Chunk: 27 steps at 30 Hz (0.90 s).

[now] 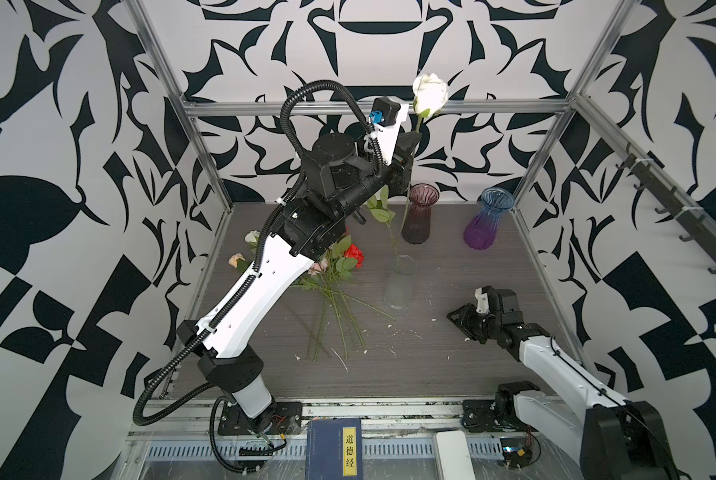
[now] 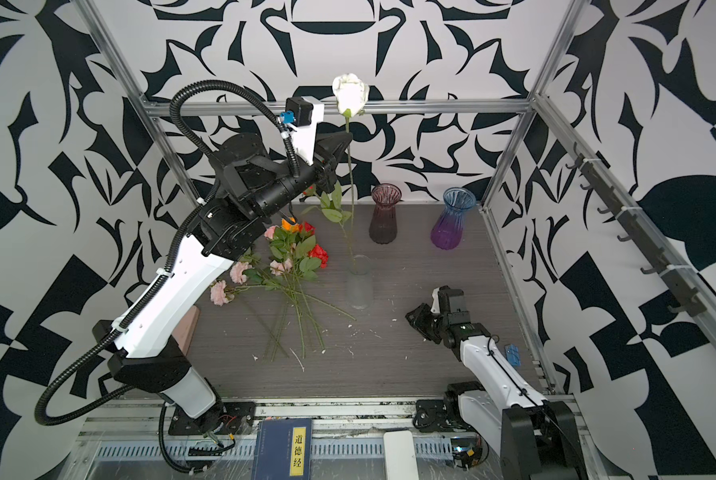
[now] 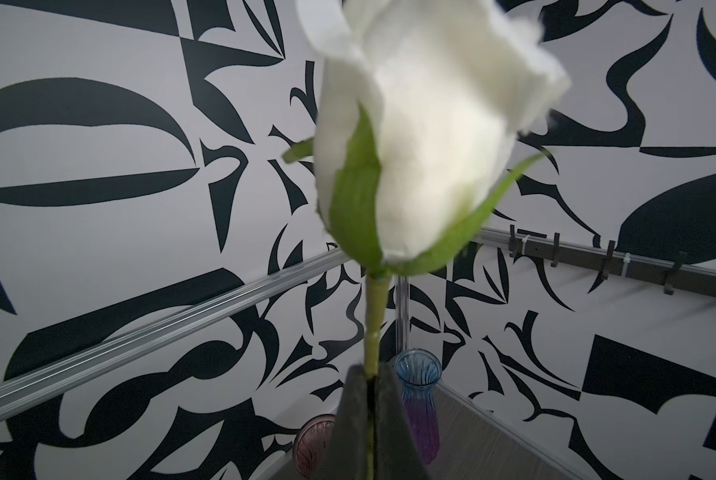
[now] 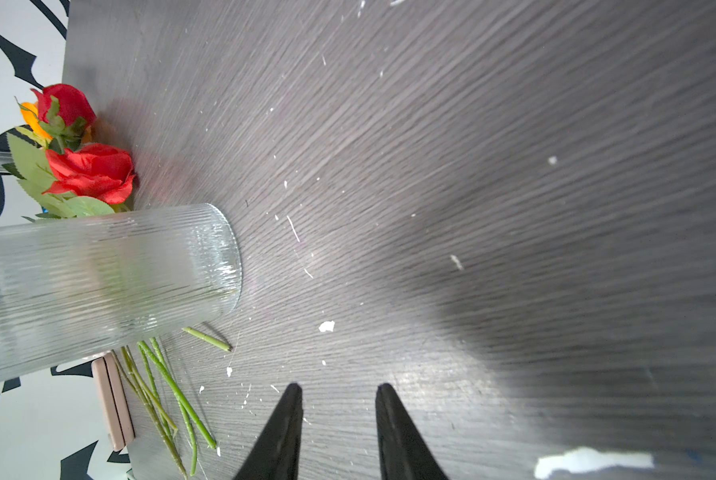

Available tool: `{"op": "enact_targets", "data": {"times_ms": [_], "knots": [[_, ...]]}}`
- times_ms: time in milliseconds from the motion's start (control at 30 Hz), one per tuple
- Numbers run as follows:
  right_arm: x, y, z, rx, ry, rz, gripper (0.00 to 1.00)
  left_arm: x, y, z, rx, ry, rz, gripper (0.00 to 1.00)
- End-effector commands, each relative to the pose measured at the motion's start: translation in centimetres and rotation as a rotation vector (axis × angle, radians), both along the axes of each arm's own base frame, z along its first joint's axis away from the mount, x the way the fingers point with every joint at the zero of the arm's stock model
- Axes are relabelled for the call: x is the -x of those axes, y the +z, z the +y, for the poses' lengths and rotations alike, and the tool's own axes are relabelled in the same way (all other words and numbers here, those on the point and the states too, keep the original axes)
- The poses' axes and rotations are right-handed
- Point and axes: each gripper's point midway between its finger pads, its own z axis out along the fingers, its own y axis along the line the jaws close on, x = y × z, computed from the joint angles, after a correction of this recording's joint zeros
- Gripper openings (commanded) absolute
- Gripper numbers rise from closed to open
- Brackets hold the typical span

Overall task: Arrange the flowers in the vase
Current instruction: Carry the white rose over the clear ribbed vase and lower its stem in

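Flowers [image 2: 306, 254] on grey woodgrain table [image 2: 410, 361], patterned walls [image 2: 422, 62].

Open tabletop [image 2: 431, 332] beside clear vase [image 2: 359, 286]; flowers [image 2: 293, 266] opposite.

I see white rose [image 1: 429, 93], stem and sepals green. Also loose flowers [image 2: 293, 253]: red, pink, peach, orange blooms, green leaves. Clear vase [image 1: 398, 286], fine ribbed pattern on glass. Second vase [image 1: 419, 214] smoky plum; third vase [image 1: 488, 218] blue on top, fading into purple. Table [image 1: 431, 374] dark grey, wood-grain lines, small white specks. Walls [image 1: 56, 124] white with big black leaf-like shapes. I note book [image 1: 334, 451] dark blue, yellow label with black characters.
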Motion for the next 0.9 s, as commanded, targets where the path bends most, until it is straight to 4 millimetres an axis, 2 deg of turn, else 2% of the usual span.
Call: {"op": "enact_targets", "data": {"times_ms": [0,133,367,600,833,867], "knots": [[-0.3,0.5,-0.1,0.001,-0.008,-0.026,0.34,0.3,0.7,0.4,0.007,0.007,0.011,0.00],[-0.3,0.5,-0.1,0.001,-0.008,-0.025,0.34,0.5,0.6,0.4,0.016,-0.003,0.041,0.00],[-0.3,0.5,-0.1,0.000,-0.010,-0.028,0.34,1.0,-1.2,-0.4,-0.022,-0.015,0.089,0.00],[-0.2,0.6,-0.1,-0.001,-0.007,-0.029,0.34,0.6,-3.2,-0.7,-0.035,-0.011,0.127,0.00],[-0.3,0.6,-0.1,-0.002,-0.009,-0.031,0.34,0.2,-4.3,-1.2,-0.050,-0.008,0.141,0.00],[-0.3,0.6,-0.1,-0.002,-0.008,-0.031,0.34,0.1,-4.4,-1.3,-0.051,-0.007,0.144,0.03]]}}
